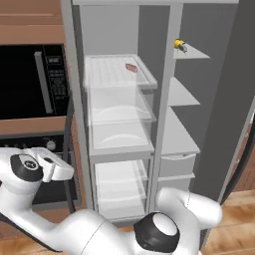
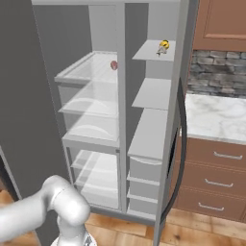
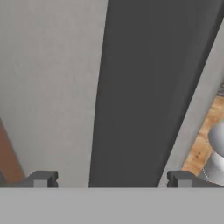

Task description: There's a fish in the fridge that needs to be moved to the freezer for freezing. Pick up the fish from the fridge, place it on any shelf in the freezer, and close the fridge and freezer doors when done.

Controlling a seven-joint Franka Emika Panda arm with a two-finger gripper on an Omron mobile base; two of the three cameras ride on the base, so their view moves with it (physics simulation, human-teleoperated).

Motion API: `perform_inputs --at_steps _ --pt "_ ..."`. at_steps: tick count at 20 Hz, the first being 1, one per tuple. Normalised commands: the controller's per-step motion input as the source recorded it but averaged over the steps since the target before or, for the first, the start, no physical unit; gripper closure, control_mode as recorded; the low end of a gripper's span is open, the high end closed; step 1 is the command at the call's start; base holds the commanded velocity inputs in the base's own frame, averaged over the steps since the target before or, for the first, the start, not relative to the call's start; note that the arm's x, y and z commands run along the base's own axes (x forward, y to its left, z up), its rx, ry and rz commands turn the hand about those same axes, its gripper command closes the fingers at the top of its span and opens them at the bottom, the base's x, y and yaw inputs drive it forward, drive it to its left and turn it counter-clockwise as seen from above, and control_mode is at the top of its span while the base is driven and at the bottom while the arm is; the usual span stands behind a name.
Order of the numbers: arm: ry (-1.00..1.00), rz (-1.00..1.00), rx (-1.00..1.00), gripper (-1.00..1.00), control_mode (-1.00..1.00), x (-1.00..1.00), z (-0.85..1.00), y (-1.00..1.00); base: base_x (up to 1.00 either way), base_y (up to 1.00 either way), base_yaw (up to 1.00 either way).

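Note:
The fish (image 1: 180, 46) (image 2: 163, 46), tiny and dark with a yellow patch, lies on the top shelf of the freezer (image 1: 183, 94) (image 2: 153, 93). The fridge (image 1: 119, 109) (image 2: 91, 110) beside it stands with its glass shelves exposed. Both doors are swung open: the fridge door (image 2: 21, 96) on the left, the freezer door (image 1: 234, 94) on the right. My gripper (image 3: 111, 179) is open, its fingertips (image 3: 41, 179) wide apart with nothing held. It faces a broad dark grey band (image 3: 144, 87) running up a lighter grey surface. My hand (image 1: 52, 168) hangs low at the left, by the fridge door's edge (image 1: 69, 74).
A small red rectangular piece (image 1: 131, 67) (image 2: 114, 65) sits on the fridge's top glass shelf. A black microwave (image 1: 30, 82) is built in left of the unit. A marble counter (image 2: 216, 117) with brown drawers stands to the right. Dark handles curve along the door edges (image 1: 67, 149) (image 2: 180, 144).

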Motion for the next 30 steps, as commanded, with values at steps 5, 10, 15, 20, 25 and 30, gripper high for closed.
perform_inputs --at_steps 5,10,15,20,25,30 --pt "0.01 -0.12 0.00 -1.00 -1.00 0.25 -0.21 -1.00 0.00 0.00 0.00" --pt "0.00 -0.08 0.00 -1.00 -1.00 0.73 -0.40 -1.00 0.00 0.00 0.00" --pt "0.00 -0.08 -0.01 -1.00 -1.00 0.75 -0.35 -1.00 0.00 0.00 0.00" --pt "0.01 -0.09 -0.05 -1.00 -1.00 0.66 -0.08 -0.93 0.00 0.00 0.00" --pt "0.00 0.00 0.00 -1.00 -1.00 0.78 -0.04 -0.84 0.00 0.00 0.00" --pt "0.07 0.08 0.02 -1.00 -1.00 0.87 0.00 -0.59 0.00 0.00 0.00"
